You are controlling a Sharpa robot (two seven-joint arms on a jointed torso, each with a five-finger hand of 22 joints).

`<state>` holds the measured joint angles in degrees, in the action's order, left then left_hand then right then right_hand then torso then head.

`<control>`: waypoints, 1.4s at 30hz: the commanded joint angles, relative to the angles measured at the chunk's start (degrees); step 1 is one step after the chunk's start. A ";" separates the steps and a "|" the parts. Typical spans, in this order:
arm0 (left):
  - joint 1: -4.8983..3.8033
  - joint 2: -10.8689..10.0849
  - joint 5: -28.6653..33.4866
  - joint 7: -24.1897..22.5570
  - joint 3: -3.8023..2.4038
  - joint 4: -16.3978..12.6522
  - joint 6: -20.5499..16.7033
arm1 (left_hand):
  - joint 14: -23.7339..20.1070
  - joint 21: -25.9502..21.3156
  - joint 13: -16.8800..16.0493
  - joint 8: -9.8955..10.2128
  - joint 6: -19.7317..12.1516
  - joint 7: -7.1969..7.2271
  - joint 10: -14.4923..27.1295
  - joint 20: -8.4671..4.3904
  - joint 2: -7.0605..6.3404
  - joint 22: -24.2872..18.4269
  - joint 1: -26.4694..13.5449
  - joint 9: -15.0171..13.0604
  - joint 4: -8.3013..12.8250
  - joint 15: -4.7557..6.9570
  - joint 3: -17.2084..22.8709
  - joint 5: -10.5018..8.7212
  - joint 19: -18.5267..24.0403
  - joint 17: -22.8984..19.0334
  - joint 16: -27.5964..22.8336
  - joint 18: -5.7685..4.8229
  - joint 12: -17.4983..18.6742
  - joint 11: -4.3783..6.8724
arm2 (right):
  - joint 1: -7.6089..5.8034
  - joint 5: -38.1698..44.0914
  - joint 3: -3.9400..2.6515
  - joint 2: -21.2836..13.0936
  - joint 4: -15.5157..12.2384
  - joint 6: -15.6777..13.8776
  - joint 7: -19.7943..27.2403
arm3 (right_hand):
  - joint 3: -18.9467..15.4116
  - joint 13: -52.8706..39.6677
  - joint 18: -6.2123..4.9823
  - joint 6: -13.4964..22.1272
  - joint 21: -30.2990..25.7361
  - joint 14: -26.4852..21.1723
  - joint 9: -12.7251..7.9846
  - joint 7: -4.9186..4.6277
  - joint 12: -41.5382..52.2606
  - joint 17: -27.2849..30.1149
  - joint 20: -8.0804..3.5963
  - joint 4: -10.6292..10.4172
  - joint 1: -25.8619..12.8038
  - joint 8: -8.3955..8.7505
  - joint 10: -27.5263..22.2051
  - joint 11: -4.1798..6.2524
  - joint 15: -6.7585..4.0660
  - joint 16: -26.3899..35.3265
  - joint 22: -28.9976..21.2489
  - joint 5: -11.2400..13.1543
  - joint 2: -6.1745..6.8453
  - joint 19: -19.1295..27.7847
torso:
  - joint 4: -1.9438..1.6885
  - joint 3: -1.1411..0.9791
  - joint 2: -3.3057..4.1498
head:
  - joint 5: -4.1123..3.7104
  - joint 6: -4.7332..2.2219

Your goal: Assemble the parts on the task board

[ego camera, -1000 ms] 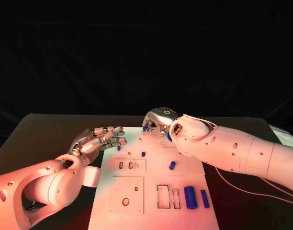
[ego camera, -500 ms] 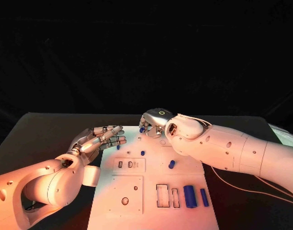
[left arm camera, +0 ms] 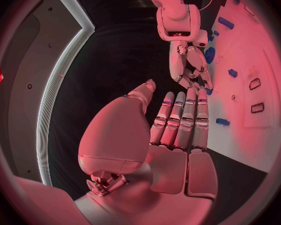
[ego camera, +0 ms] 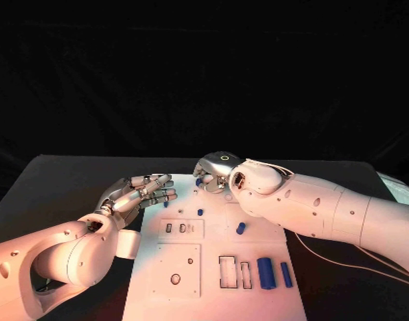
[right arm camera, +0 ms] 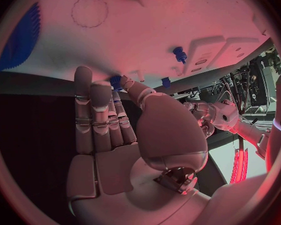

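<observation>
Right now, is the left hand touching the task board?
Cannot tell. Head view puts the left hand at the task board edge; left wrist view shows neither contact nor gap plainly.

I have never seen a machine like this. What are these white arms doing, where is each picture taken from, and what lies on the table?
This is a robot with two white arms, each ending in a silver hand. One picture looks down from its head; the two round ones come from cameras at its wrists. On the black table lies a white task board with cut-out slots and small blue parts, such as the two blue bars near its front. The right hand pinches a small blue part between thumb and fingers at the board's far end. The left hand is at the board's left edge, fingers straight and apart, holding nothing.
</observation>
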<state>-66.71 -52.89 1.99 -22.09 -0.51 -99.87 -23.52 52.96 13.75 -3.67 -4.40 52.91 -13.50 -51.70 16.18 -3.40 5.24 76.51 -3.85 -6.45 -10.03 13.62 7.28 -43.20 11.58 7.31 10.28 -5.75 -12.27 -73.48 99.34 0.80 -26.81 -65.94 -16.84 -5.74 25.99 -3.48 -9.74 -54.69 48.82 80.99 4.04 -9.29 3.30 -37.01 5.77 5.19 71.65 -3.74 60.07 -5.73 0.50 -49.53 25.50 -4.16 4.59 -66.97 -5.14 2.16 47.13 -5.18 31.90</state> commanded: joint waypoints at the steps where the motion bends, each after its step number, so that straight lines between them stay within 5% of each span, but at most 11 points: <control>1: -0.08 0.03 0.38 -0.79 -0.05 -0.11 1.19 | -0.27 -0.20 0.06 -0.02 -0.43 -1.36 0.44 0.07 0.54 -0.06 -0.18 0.04 0.26 -0.11 0.01 -0.25 0.42 -0.06 -0.35 0.02 0.29 -0.01 | 0.04 1.00 -0.01 -0.16 -0.34 -1.52 -1.02 | -1.34 -0.09 -0.77 4.39 -0.72 -1.03 -0.44 0.09 0.30 3.63 0.35 0.06 0.53 0.32 -3.70 -0.56 0.22 3.43 -0.49 0.29 1.06 0.76 | -0.01 0.00 0.02 | 0.05 -0.02; 8: -0.08 -0.27 0.56 -0.77 -0.05 -0.07 1.41 | -0.28 -0.19 0.06 -0.03 -0.43 -1.38 0.45 0.07 0.55 -0.06 -0.18 0.04 0.27 -0.12 0.01 -0.25 0.41 -0.08 -0.37 0.03 0.29 -0.02 | 0.11 0.21 -0.19 -4.83 -5.70 -4.50 -1.38 | -2.77 -0.44 -0.88 2.43 -0.92 0.16 0.17 -0.40 1.97 2.98 0.35 -0.25 2.07 -0.53 -3.23 -0.51 0.21 3.24 -0.90 -0.84 0.66 0.22 | 0.10 -0.04 0.00 | 0.18 -0.15; 15: -0.08 -1.11 0.99 -0.86 -0.04 -0.16 1.64 | -0.15 -0.15 0.03 -0.08 -0.38 -1.41 0.38 0.08 0.62 -0.08 -0.15 0.03 0.31 -0.10 0.04 -0.24 0.29 -0.19 -0.40 0.06 0.23 -0.02 | -0.51 -6.48 -0.85 -13.66 -13.89 -3.30 -2.11 | -2.66 -1.28 -0.81 -0.90 0.77 3.87 0.43 -0.12 6.15 -8.55 -0.35 -1.93 1.56 -1.02 5.40 0.65 -0.57 -6.89 0.00 -1.40 0.58 -1.27 | 0.72 -0.04 -0.10 | 0.47 -0.35; 20: -0.07 -1.36 1.09 -0.88 -0.03 -0.17 1.77 | -0.01 -0.11 0.00 -0.11 -0.34 -1.42 0.30 0.08 0.68 -0.09 -0.11 0.02 0.36 -0.07 0.07 -0.24 0.19 -0.28 -0.40 0.09 0.16 -0.01 | -1.38 -15.22 -1.15 -20.09 -18.05 1.57 -4.46 | -5.40 -5.33 1.50 -1.29 12.30 6.44 0.24 0.95 12.20 -24.16 -1.54 -4.37 -0.97 -0.64 16.28 2.68 -2.17 -20.04 15.60 -4.68 2.94 -7.83 | 1.18 -0.18 -0.25 | 0.49 -0.43; 23: -0.07 -1.36 1.11 -0.87 -0.03 -0.15 1.85 | 0.08 -0.09 -0.02 -0.14 -0.31 -1.42 0.24 0.08 0.71 -0.10 -0.09 0.02 0.40 -0.06 0.08 -0.24 0.13 -0.33 -0.40 0.10 0.12 0.00 | -1.55 -17.19 -1.19 -21.61 -18.15 4.75 -5.42 | -8.59 -9.48 1.99 0.00 15.01 6.37 0.01 1.48 16.65 -26.64 -2.06 -6.69 -3.09 -0.19 18.51 3.19 -2.64 -22.40 18.92 -8.04 3.97 -8.66 | 1.32 -0.19 -0.25 | 0.44 -0.46; 24: -0.07 -1.34 1.11 -0.86 -0.03 -0.14 1.88 | 0.18 -0.07 -0.03 -0.17 -0.27 -1.42 0.18 0.08 0.74 -0.11 -0.07 0.01 0.43 -0.04 0.10 -0.23 0.07 -0.39 -0.40 0.11 0.07 0.01 | -1.59 -17.43 -1.20 -21.88 -18.01 5.52 -5.62 | -10.48 -13.47 2.41 0.38 16.41 6.09 0.11 1.14 19.91 -27.99 -1.94 -7.63 -2.43 -0.55 16.36 3.34 -3.24 -23.75 20.49 -8.92 3.88 -8.62 | 1.35 -0.21 -0.25 | 0.42 -0.48; 28: -0.06 -1.25 1.13 -0.84 -0.03 -0.02 1.97 | 0.31 -0.04 -0.04 -0.22 -0.21 -1.40 0.09 0.08 0.78 -0.12 -0.06 0.00 0.46 -0.01 0.11 -0.23 -0.01 -0.46 -0.40 0.13 0.00 0.03 | -1.63 -17.36 -1.19 -22.14 -17.26 7.33 -6.24 | -15.23 -31.65 2.78 1.27 20.57 6.00 0.27 0.88 36.51 -32.45 -1.87 -10.67 -0.31 -1.40 12.14 2.75 -2.79 -27.63 25.72 -9.33 2.48 -8.73 | 1.26 -0.24 -0.18 | 0.21 -0.41; 31: -0.06 -1.19 1.13 -0.82 -0.02 0.06 2.02 | 0.38 -0.03 -0.05 -0.25 -0.17 -1.39 0.04 0.07 0.80 -0.13 -0.05 -0.01 0.48 0.00 0.12 -0.23 -0.05 -0.51 -0.40 0.13 -0.04 0.05 | -1.59 -17.11 -1.18 -21.79 -16.61 8.01 -6.46 | -16.61 -40.60 3.06 1.72 22.08 6.12 0.27 1.04 44.38 -34.26 -1.60 -11.46 1.26 -1.78 11.99 2.81 -2.27 -29.05 27.72 -9.52 2.14 -8.81 | 1.24 -0.16 -0.20 | 0.18 -0.37; 42: -0.05 -1.03 1.15 -0.71 -0.02 0.19 2.03 | 0.54 0.00 -0.07 -0.31 -0.09 -1.37 -0.08 0.06 0.87 -0.16 0.05 -0.01 0.59 0.03 0.18 -0.22 -0.15 -0.63 -0.42 0.15 -0.14 0.08 | -1.46 -16.72 -1.11 -19.60 -14.33 8.60 -7.82 | -17.15 -46.02 3.17 2.31 23.19 6.22 0.22 0.89 48.80 -35.59 -1.37 -12.02 3.21 -2.07 11.99 2.67 -1.99 -30.12 29.07 -9.20 1.09 -8.74 | 1.13 -0.11 -0.13 | 0.27 -0.21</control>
<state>-66.70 -54.05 2.96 -22.15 -0.48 -99.65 -22.71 52.97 13.76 -3.68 -4.40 52.91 -13.50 -51.70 16.18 -2.93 5.14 76.51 -3.86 -6.30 -10.03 13.77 7.28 -43.20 10.99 7.08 10.28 -5.75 -12.27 -74.98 82.65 -0.32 -46.60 -80.49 -9.71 -12.15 9.08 -49.04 -7.49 -52.79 71.82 84.02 4.24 -8.40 51.71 -72.50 3.92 -6.65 74.44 -5.48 71.64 -3.16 -1.84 -79.44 54.47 -13.53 5.67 -75.63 -3.95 2.02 46.97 -4.89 31.64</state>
